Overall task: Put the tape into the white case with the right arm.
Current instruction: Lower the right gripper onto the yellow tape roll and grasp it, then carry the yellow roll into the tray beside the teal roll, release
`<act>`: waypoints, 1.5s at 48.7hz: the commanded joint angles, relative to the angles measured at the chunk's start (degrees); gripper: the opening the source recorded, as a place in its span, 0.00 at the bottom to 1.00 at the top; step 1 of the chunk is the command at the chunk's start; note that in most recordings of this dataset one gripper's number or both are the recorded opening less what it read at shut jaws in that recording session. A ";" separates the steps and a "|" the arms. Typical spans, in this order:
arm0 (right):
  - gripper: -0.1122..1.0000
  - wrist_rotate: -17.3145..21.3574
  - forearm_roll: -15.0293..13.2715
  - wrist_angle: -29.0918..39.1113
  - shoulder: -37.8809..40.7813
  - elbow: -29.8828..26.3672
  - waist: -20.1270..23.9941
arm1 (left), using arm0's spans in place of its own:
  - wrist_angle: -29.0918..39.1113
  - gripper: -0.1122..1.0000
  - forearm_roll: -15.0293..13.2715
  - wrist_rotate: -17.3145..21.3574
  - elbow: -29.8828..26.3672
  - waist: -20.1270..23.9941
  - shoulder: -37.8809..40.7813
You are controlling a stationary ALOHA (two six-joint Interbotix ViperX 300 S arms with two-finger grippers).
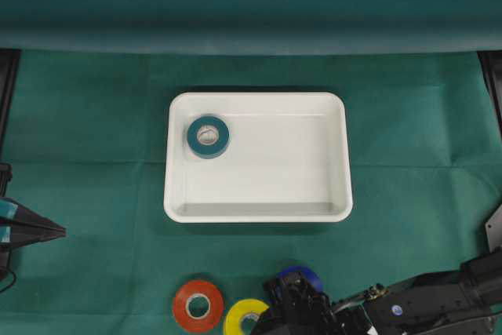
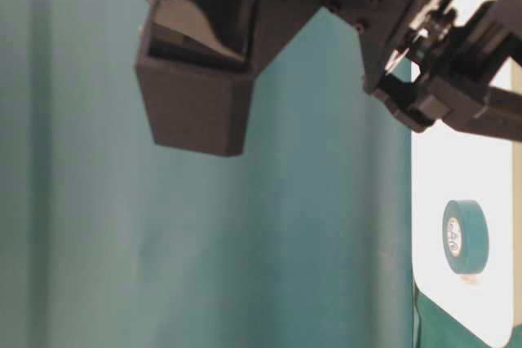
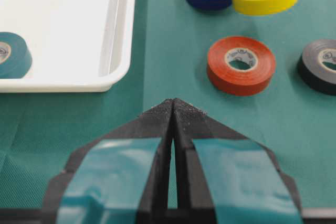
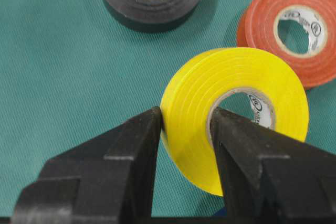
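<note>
My right gripper (image 4: pixel 185 124) pinched yellow tape roll (image 4: pixel 231 108) through its wall, beside orange roll (image 4: pixel 296 30); white case (image 1: pixel 259 213) well apart, holding teal roll (image 1: pixel 208 136); my left gripper (image 3: pixel 173 109) clenched, empty.

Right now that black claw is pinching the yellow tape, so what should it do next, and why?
Probably lift. The right gripper is shut on the yellow tape roll, one finger outside, one in the core, low over the cloth. The white case holds only a teal roll.
</note>
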 commanded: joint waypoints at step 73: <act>0.12 -0.88 -15.29 -0.35 -3.25 0.26 -34.01 | -0.70 0.10 0.00 0.00 -0.53 0.09 0.53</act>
